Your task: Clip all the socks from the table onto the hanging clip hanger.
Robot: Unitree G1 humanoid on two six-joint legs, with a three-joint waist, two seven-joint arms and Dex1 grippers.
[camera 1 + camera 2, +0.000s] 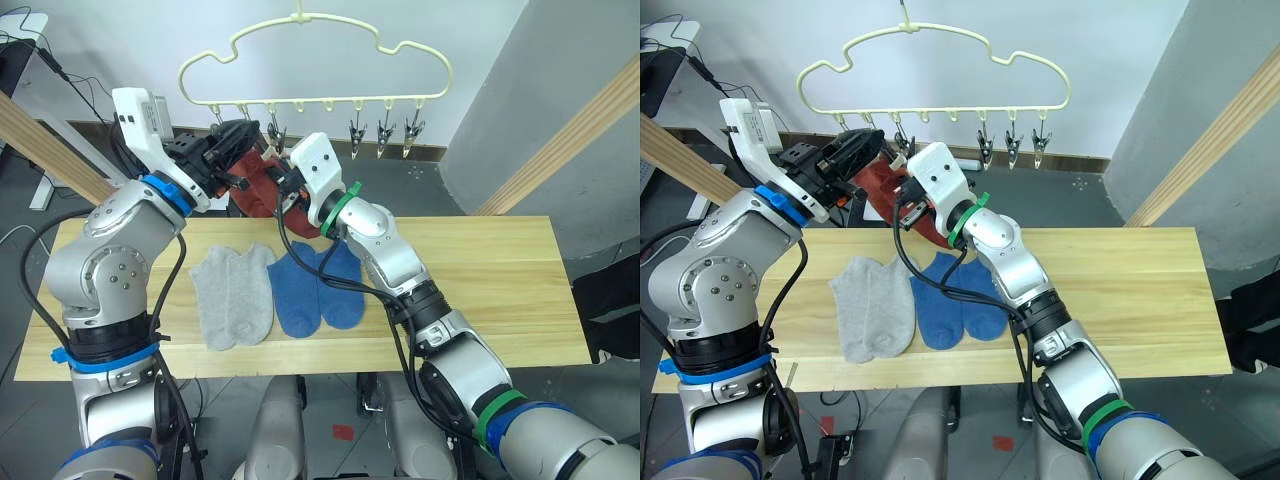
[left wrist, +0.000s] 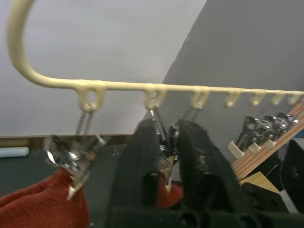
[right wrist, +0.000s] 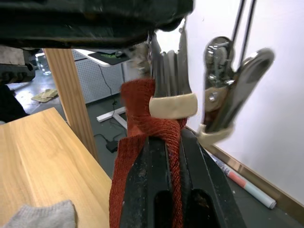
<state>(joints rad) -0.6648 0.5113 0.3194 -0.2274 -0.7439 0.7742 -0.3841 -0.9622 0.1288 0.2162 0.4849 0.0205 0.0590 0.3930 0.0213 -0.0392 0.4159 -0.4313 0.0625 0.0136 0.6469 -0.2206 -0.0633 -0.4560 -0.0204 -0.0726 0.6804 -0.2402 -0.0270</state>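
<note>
Pale yellow wire traces the cloud-shaped clip hanger [image 1: 315,62] across the upper middle of the head views, its bottom bar carrying a row of small metal clips. Both arms meet just under the left part of that bar. The left gripper [image 2: 166,156] reaches in from the left of the frame, and the left wrist view shows its two black fingers [image 2: 142,156] pinched together on one metal clip [image 2: 165,164] that dangles from the bar. The right gripper [image 3: 168,156] comes up from the lower right, its black fingers [image 3: 149,175] clamped on a fold of a rust red knit sock [image 3: 142,156], with the sock's upper edge pushed up against the cream-tipped end of a clip [image 3: 172,102]. In the head views the red fabric [image 1: 255,180] hangs between the two grippers, just below the hanger bar. In the left wrist view more rust red knit [image 2: 45,206] hangs from the neighbouring clip [image 2: 71,159] at the lower left.

On the long light wooden plank table [image 1: 480,290], in the lower middle of the frame, two light grey ankle socks [image 1: 232,295] lie flat side by side. Just to their right lie two blue ankle socks [image 1: 318,285], also flat and touching each other, partly crossed by the right forearm.
</note>
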